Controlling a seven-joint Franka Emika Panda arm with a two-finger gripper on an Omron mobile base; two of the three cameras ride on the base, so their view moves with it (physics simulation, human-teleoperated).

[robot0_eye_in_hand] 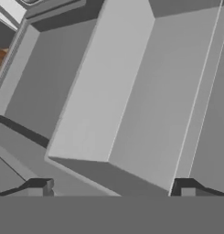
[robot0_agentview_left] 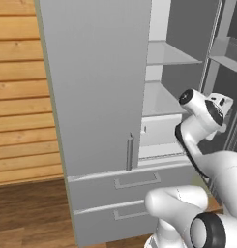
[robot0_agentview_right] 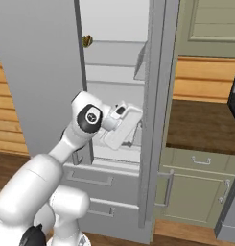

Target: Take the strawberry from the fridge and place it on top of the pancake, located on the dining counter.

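Working inside the fridge [robot0_agentview_left: 105, 203], past the closed door [robot0_agentview_left: 96, 82] and alongside the edge of the open door [robot0_agentview_right: 155, 120]. Threading the arm [robot0_agentview_right: 88, 120] through that gap, low down, level with the bottom shelf just above the drawers. Tight in there: could clip either door edge with elbow or wrist on any sideways swing. Staring straight at a white bin [robot0_eye_in_hand: 109, 91] from the hand camera, close up; could ram it by pushing further in. Carrying the gripper [robot0_eye_in_hand: 113, 188] with jaws spread wide, holding nothing. Spotting a yellow-green and orange produce item [robot0_agentview_right: 88, 41] at the left edge of an upper shelf. Wrong target, and could be grabbed by mistake. Cannot place the strawberry anywhere on these shelves from here; perhaps hidden behind bin or door. Worth fearing later too: pinching so tiny a berry off-centre and flicking it away.
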